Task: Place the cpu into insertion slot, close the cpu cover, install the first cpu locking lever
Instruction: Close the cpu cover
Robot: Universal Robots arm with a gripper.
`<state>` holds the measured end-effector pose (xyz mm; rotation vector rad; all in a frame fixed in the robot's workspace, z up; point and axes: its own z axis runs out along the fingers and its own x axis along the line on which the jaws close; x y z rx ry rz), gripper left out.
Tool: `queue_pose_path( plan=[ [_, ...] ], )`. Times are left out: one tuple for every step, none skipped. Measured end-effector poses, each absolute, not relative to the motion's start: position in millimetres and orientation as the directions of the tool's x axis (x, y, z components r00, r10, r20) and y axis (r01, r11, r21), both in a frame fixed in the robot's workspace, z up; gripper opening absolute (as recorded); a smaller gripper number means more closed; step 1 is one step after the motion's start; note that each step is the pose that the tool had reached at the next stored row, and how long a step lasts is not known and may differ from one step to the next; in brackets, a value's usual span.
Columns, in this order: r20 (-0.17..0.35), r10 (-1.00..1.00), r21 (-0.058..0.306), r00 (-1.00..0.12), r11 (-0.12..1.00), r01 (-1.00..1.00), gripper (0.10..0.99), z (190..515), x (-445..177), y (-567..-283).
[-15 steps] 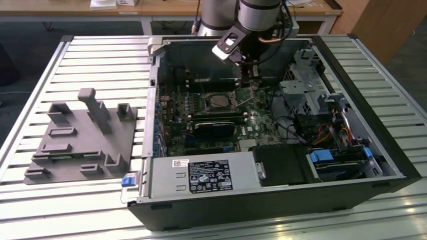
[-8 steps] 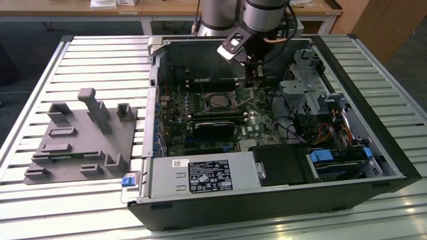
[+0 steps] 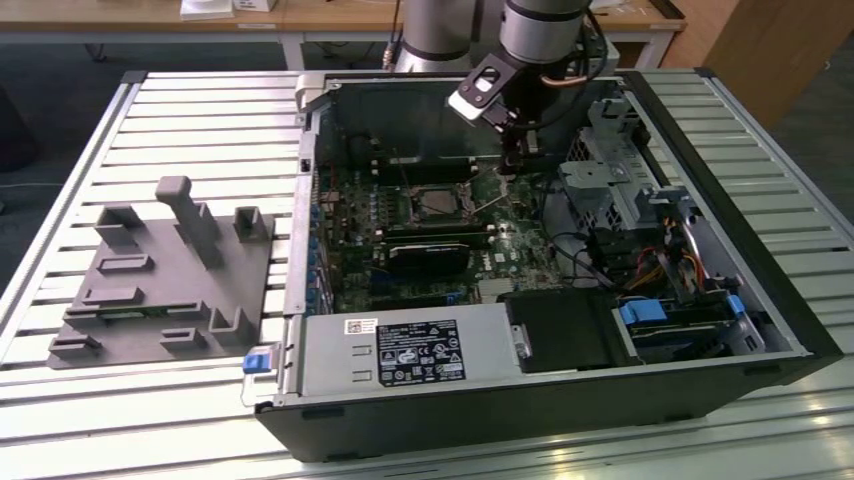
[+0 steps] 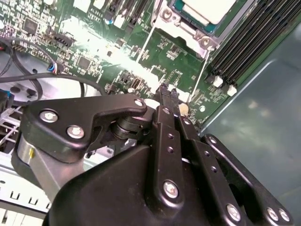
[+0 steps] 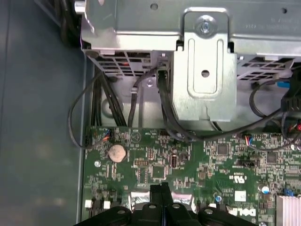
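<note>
**Fingers drawn narrow beside the socket lever**

Your fingers (image 4: 165,101) are pressed narrow, tip against tip, and neither wrist view shows a gap between them. Nothing is pinched there. They hang low over the green motherboard (image 5: 197,160), inside the open computer case (image 3: 534,420) that stands on the slatted bench (image 3: 200,130).

A little beyond the fingertips is the cpu (image 4: 207,7), its pale top seated in the insertion slot (image 3: 435,206). The cpu cover (image 4: 184,29) lies flat around it as a silvery frame.

Two thin wire levers run from the socket toward the fingers. The nearer locking lever (image 4: 199,80) ends just beside the tips, and you cannot tell whether it touches them. The other lever (image 4: 147,44) passes a little farther off on the opposite side.

The black memory slots (image 4: 244,42) lie beside the cpu. In the first wrist view a coin battery (image 5: 117,152) sits near the fingers, with the metal drive cage (image 5: 202,70) farther on. The grey fixture (image 3: 160,270) rests on the bench, well apart from the fingers.
</note>
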<state>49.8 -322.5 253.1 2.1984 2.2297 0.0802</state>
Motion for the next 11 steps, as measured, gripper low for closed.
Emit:
queue_pose_path(
  plan=[
    [0.029,0.999,0.043,-0.015,0.013,0.999,0.106,253.0,50.7,-322.4],
    [0.029,0.999,0.043,-0.015,0.013,0.999,0.106,252.9,51.3,-322.4],
    [0.029,0.999,0.043,-0.015,0.013,0.999,0.106,252.9,52.0,-322.3],
    [0.029,0.999,0.043,-0.015,0.013,0.999,0.106,252.8,52.9,-322.3],
    [0.029,0.999,0.043,-0.015,0.013,0.999,0.106,252.7,54.0,-322.2],
    [0.029,0.999,0.043,-0.015,0.013,0.999,0.106,252.6,55.0,-322.1],
    [0.029,0.999,0.043,-0.015,0.013,0.999,0.106,252.5,55.9,-322.1],
    [0.029,0.999,0.043,-0.015,0.013,0.999,0.106,252.4,56.8,-322.1],
    [0.029,0.999,0.043,-0.015,0.013,0.999,0.106,252.3,57.9,-322.0],
    [0.029,0.999,0.043,-0.015,0.013,0.999,0.106,252.2,58.9,-321.9],
    [0.029,0.999,0.043,-0.015,0.013,0.999,0.106,252.1,59.8,-321.9]
  ],
)
